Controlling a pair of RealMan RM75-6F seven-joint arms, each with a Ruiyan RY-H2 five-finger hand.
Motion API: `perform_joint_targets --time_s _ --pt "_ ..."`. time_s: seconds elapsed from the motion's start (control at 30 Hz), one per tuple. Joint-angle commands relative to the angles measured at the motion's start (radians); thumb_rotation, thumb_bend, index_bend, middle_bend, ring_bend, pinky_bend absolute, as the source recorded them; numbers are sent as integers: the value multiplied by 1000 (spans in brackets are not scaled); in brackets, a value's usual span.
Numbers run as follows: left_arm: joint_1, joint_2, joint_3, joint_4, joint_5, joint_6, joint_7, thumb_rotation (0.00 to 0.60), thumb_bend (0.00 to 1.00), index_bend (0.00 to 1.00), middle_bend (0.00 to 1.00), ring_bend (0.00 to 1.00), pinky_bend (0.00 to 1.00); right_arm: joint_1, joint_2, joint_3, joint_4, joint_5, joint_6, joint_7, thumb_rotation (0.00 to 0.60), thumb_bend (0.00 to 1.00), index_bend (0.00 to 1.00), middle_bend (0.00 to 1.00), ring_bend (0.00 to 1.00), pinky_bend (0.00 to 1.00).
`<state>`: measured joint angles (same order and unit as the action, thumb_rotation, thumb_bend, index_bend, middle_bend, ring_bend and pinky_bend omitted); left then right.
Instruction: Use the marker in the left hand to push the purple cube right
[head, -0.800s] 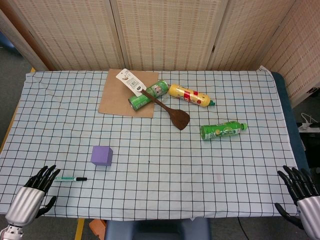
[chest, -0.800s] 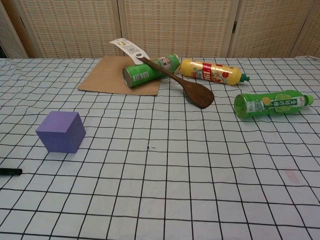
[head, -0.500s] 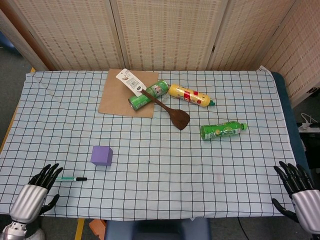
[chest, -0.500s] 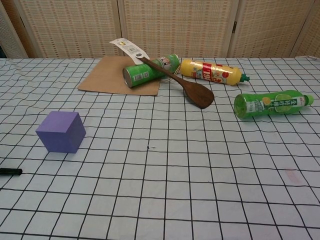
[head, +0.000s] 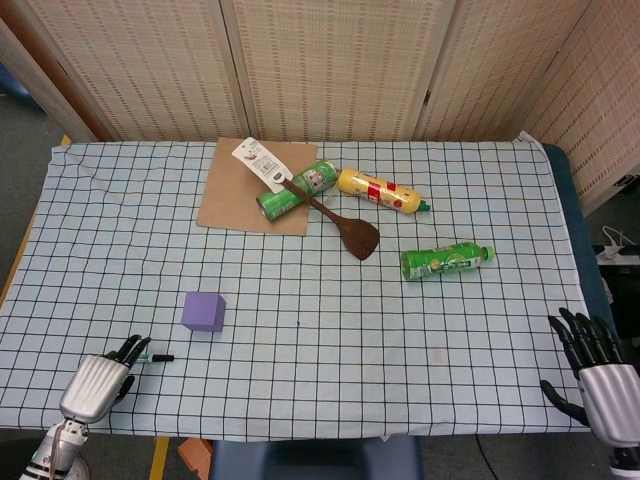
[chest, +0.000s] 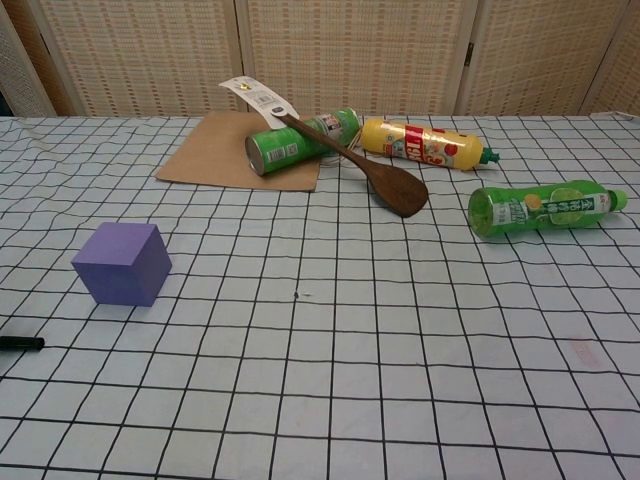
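The silver-backed left hand (head: 100, 375) curls its black fingers over the slim black-capped marker (head: 155, 357) (grip unclear); the matte purple cube (head: 204, 311) sits apart on the checked-cloth table (head: 400, 330).

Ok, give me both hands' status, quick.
Left hand: fingers over the marker lying on the table; whether it grips it cannot be told.
Right hand: open, fingers spread, holding nothing.
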<state>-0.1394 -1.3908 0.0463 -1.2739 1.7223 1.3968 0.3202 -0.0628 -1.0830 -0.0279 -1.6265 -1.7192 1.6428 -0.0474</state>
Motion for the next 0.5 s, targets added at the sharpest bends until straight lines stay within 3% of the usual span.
perform_joint_targets --time_s 0.03,0.5 --pt "-18 -42 -2 57 -27 -37 2 600 387 221 250 720 994 10 -5 4 -4 17 -27 -18 600 134 0 0 0 0" --pt "-52 -170 -11 266 -34 -26 15 600 398 407 428 736 999 29 7 -4 -28 48 -86 -46 600 133 0 0 0 0"
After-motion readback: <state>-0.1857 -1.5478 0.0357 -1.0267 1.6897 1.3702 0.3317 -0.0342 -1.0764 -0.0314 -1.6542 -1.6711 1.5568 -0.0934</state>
